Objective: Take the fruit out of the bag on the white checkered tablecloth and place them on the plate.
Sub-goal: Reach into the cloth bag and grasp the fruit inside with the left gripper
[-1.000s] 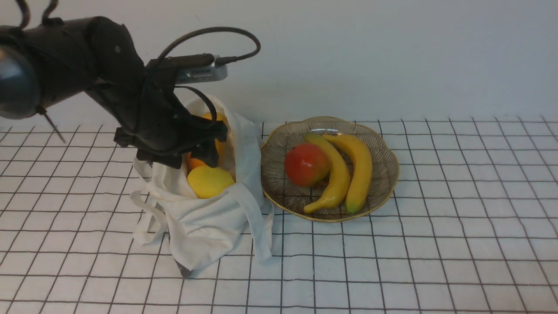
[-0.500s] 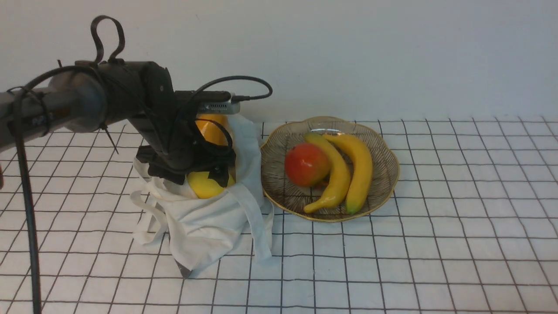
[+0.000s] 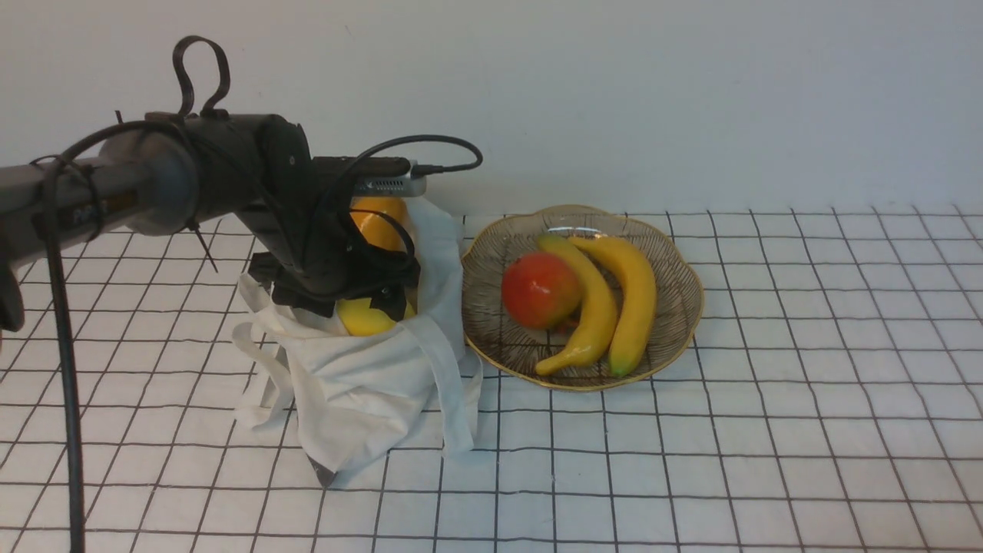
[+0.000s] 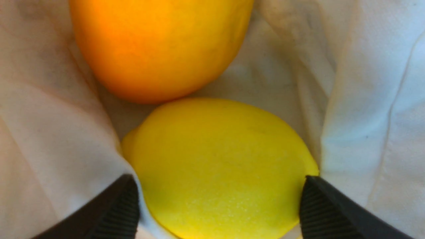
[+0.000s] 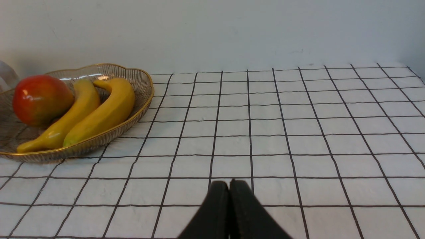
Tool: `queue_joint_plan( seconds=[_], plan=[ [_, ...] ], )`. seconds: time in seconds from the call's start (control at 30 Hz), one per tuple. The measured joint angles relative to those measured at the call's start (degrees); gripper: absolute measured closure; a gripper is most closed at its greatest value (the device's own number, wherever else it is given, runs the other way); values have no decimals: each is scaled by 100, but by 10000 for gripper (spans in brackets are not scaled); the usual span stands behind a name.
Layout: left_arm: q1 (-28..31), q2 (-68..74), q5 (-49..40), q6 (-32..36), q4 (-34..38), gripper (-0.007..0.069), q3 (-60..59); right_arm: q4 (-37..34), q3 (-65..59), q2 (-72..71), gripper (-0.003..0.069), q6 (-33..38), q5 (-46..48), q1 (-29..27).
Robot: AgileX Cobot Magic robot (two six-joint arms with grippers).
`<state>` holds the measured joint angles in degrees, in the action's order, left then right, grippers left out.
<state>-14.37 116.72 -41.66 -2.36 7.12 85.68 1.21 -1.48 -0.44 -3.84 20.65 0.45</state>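
Note:
The white cloth bag (image 3: 361, 392) stands on the white checkered tablecloth (image 3: 768, 430), left of the plate (image 3: 680, 322). Inside it, the orange-yellow fruit (image 3: 378, 223) stands behind the yellow lemon (image 3: 362, 319). My left gripper (image 3: 378, 298) reaches down into the bag's mouth. In the left wrist view the left gripper (image 4: 218, 179) is open, with one finger on each side of the lemon (image 4: 219, 159). The orange-yellow fruit (image 4: 159, 43) lies just beyond, and the bag's cloth (image 4: 365, 99) is all around. My right gripper (image 5: 229, 186) is shut and empty over bare cloth.
The plate (image 5: 146, 96) holds a round red-and-green fruit (image 3: 540, 290) and two bananas (image 3: 614, 303). The bag's strap handles (image 3: 449, 384) hang down its front towards me. A white wall runs along the back of the table.
My left arm has come down and forward into the bag, from beside the orange-yellow fruit to around the lemon. The bag's mouth has shifted slightly. The plate's fruit has not moved.

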Motion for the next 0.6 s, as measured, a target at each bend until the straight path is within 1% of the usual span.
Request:
queue_joint_plan(
  seconds=[0.2,0.3,0.6],
  plan=[
    [0,-109,-184,0,-17,77,145,0,0,0,673,0,0,0],
    [-3,-220,-357,0,15,81,402,0,0,0,673,0,0,0],
    [-3,54,-308,4,199,87,488,0,0,0,673,0,0,0]
  ],
)
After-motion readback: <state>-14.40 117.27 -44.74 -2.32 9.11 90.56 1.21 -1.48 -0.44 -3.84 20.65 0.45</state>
